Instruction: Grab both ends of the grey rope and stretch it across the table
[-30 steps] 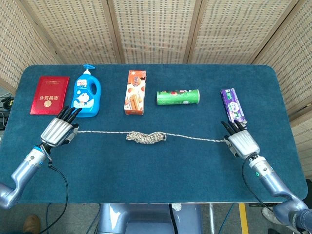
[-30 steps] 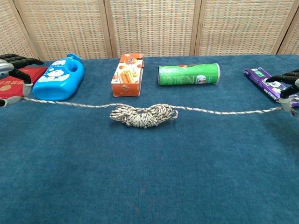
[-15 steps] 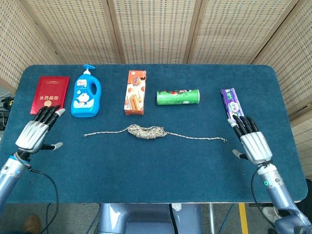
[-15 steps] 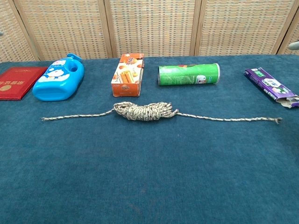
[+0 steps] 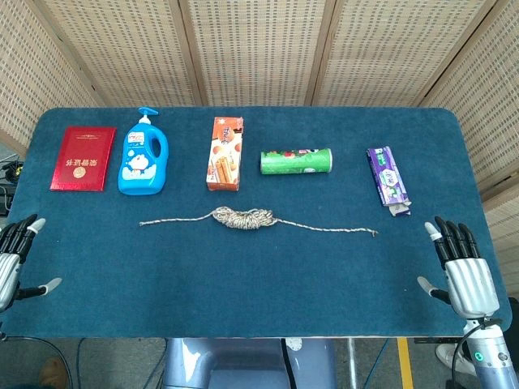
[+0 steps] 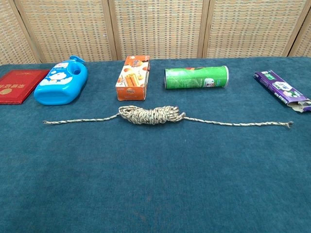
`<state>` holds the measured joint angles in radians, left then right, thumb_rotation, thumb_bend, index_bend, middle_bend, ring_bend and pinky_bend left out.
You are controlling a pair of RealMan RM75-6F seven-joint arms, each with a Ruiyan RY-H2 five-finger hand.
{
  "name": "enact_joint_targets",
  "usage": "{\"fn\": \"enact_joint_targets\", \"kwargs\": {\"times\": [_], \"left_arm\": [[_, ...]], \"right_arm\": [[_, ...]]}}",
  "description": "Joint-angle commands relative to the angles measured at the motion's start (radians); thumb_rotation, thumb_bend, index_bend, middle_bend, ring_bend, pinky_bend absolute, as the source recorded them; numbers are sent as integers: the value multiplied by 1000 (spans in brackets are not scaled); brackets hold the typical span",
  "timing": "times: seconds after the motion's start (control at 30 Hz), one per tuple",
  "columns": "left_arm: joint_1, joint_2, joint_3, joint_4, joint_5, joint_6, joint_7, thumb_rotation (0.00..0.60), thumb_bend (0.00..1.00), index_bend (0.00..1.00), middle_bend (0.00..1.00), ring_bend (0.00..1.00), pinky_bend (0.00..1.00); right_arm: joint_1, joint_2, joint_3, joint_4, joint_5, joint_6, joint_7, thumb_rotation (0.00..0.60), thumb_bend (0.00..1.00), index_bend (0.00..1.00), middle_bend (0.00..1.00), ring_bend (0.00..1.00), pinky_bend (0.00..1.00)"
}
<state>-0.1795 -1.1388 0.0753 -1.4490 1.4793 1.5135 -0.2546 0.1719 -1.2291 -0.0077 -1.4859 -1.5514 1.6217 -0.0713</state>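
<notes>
Item, nearest: my left hand (image 5: 10,259) and right hand (image 5: 462,263), both empty with fingers spread, moving above the desk (image 5: 259,284) near corners, well apart from the work

Item: grey rope (image 5: 243,219), braided, speckled, laid mid-desk, both tails stretched outward, middle bunched in a coil

Item, far row: red booklet (image 5: 83,158), blue bottle (image 5: 143,154), orange carton (image 5: 225,152), green tube (image 5: 297,161), purple box (image 5: 388,174)

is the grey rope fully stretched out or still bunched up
Partly stretched. The grey rope lies on the table with both ends run out straight, but its middle is still a coiled bundle. Neither hand holds it.
</notes>
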Motion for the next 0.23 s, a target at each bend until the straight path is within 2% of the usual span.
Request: {"fn": "enact_joint_targets", "kwargs": {"times": [0.03, 0.23], "left_arm": [[13, -4, 4, -1, 6, 5, -6, 600, 0, 0, 0, 0, 0], [31, 5, 1, -28, 21, 5, 39, 600, 0, 0, 0, 0, 0]], "right_arm": [[-24, 0, -10, -7, -20, 25, -37, 600, 0, 0, 0, 0, 0], [-47, -6, -17, -11, -53, 37, -88, 600, 0, 0, 0, 0, 0]]}}
